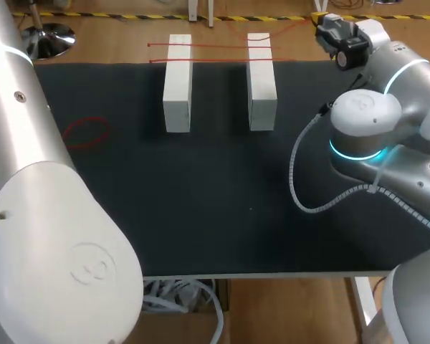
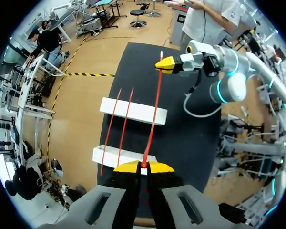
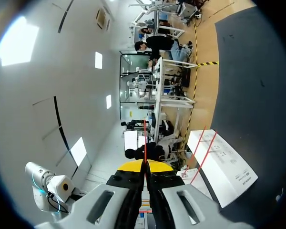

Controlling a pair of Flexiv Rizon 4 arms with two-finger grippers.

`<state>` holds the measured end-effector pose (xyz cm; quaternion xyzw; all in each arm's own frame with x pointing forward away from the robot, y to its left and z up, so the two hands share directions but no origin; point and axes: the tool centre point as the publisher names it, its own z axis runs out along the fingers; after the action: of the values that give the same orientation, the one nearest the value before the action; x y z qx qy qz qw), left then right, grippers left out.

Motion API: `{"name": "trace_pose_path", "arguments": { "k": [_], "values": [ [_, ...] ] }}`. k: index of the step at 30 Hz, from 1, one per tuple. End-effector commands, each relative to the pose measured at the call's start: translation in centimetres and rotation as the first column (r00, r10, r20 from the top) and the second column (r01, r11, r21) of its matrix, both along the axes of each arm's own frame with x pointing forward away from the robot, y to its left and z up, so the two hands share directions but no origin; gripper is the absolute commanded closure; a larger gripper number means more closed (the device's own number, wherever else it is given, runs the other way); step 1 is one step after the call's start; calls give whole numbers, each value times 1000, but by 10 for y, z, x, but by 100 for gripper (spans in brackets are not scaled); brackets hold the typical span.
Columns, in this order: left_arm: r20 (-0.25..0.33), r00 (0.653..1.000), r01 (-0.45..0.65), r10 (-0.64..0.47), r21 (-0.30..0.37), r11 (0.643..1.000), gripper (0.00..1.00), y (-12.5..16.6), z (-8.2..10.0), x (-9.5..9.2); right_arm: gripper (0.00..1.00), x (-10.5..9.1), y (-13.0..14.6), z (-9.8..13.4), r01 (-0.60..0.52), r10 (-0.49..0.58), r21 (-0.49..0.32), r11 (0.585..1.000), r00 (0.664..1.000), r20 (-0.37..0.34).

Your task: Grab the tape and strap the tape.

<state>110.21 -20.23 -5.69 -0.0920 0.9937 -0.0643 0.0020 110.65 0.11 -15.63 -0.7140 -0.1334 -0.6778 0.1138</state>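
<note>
My left claw (image 2: pixel 143 166) and right claw (image 3: pixel 144 166) each pinch one end of the red tape (image 2: pixel 154 102), stretching it taut above the white blocks (image 2: pixel 143 113) to lay it beside the two strips (image 2: pixel 125 126) already across them.

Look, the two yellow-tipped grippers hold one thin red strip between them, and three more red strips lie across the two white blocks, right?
Not three: only two thin red strips lie across the two white rectangular blocks, as the head view shows. The rest is right: the left gripper and right gripper hold a third red strip between them.
</note>
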Motion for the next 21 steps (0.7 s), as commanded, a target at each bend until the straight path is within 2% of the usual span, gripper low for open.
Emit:
{"name": "trace_pose_path", "arguments": {
  "k": [1,3,5,6,8,9,12,14,15,16,17,19,20,21],
  "values": [
    [-9,1000,2,-2,0,1000,100,-2,-2,3,100,2,-7,0,-21,21,-7,1000,1000,9],
    [-9,1000,8,-8,2,1000,100,-4,-2,2,100,2,-8,1,-43,43,-39,998,999,9],
    [-9,1000,8,-8,2,1000,100,-4,-2,2,100,2,-8,3,-65,63,-88,994,998,-23],
    [-9,1000,8,-8,2,1000,100,-4,-2,2,100,2,-7,4,-90,86,-158,983,996,-28],
    [-9,1000,8,-8,2,1000,100,-4,-2,2,100,2,-6,6,-104,90,-239,965,993,-69],
    [-9,1000,8,-8,2,1000,100,-4,-2,2,100,4,-6,8,-119,94,-306,945,991,-94],
    [-9,1000,8,-8,2,1000,100,-4,-2,2,100,9,-8,12,-138,63,-435,890,981,-182],
    [-9,1000,8,-8,2,1000,100,-4,-2,2,100,11,-9,16,-131,23,-540,832,979,-202],
    [-9,1000,8,-8,2,1000,100,-4,-2,2,100,11,-10,20,-123,16,-556,822,981,-194],
    [-9,1000,8,-8,2,1000,100,-4,-2,2,100,11,-12,22,-135,-7,-667,733,978,-206],
    [-9,1000,8,-8,2,1000,100,-4,-2,2,100,10,-14,24,-113,-21,-644,757,980,-197],
    [-9,1000,8,-8,2,1000,100,-4,-2,2,100,8,-15,28,-118,-24,-706,698,982,-189],
    [-9,1000,8,-8,2,1000,100,-4,-2,2,100,8,-14,29,-125,-12,-706,697,983,-186],
    [-9,1000,8,-8,2,1000,100,-4,-2,2,100,7,-14,30,-132,-6,-742,657,983,-181]
  ]
}}
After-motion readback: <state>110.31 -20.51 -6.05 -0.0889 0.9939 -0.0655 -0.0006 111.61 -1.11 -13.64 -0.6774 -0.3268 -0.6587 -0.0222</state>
